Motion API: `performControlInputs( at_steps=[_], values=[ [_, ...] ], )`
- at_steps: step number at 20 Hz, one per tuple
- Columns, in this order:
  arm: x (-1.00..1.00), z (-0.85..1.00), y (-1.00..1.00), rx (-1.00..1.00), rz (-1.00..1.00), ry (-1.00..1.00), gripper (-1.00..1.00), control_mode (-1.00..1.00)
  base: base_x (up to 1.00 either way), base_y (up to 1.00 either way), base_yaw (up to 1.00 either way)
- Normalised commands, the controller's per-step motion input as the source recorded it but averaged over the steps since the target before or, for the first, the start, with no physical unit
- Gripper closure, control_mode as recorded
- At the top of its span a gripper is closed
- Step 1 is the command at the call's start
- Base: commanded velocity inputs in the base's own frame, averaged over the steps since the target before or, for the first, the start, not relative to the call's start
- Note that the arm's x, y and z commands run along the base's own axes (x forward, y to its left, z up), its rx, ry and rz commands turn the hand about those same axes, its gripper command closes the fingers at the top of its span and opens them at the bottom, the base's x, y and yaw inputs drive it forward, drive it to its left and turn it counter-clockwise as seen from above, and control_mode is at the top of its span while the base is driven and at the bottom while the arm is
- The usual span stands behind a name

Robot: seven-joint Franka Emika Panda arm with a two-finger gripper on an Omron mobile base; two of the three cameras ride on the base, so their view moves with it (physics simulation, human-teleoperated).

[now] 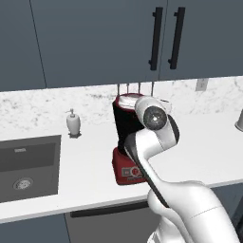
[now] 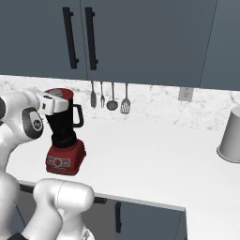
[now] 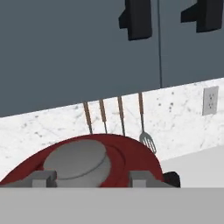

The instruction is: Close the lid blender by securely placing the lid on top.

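While the gripper [image 3: 87, 177] stands open around the grey knob of the lid [image 3: 127, 155], that red lid sits atop the blender [image 2: 63, 136] on the white counter [image 2: 154, 159]. Behind, utensils [image 2: 111, 101] hang on the wall.

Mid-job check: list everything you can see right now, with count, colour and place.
Flat round lid: one, red with grey knob, at the jar mouth, under the hand.
Tall jar blender: one, dark jar, red base, on counter.
Soap dispenser: one, white, beside sink.
Sink: one, dark grey, counter's left.
Hanging utensils: four, metal, on backsplash.
Canister: one, grey, counter's right.
Wall outlet: one, white.
Cabinet handles: three, black.
Gripper: one, grey fingertips flanking the knob.
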Motion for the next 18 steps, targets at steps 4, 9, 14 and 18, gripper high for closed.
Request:
performControlInputs(
  at_steps=[4,9,14,18],
  values=[
    [-0.65,0.36,0.00,-0.04,0.01,0.29,-1.00,-1.00,0.00,0.00,0.00],
    [-0.72,0.39,0.05,-0.08,0.00,0.37,-1.00,-1.00,0.00,0.00,0.00],
    [-0.88,0.16,0.02,-0.11,0.00,0.32,-1.00,-1.00,0.00,0.00,0.00],
    [-0.96,0.00,0.00,-0.06,0.00,0.07,-1.00,-1.00,0.00,0.00,0.00]
  ],
)
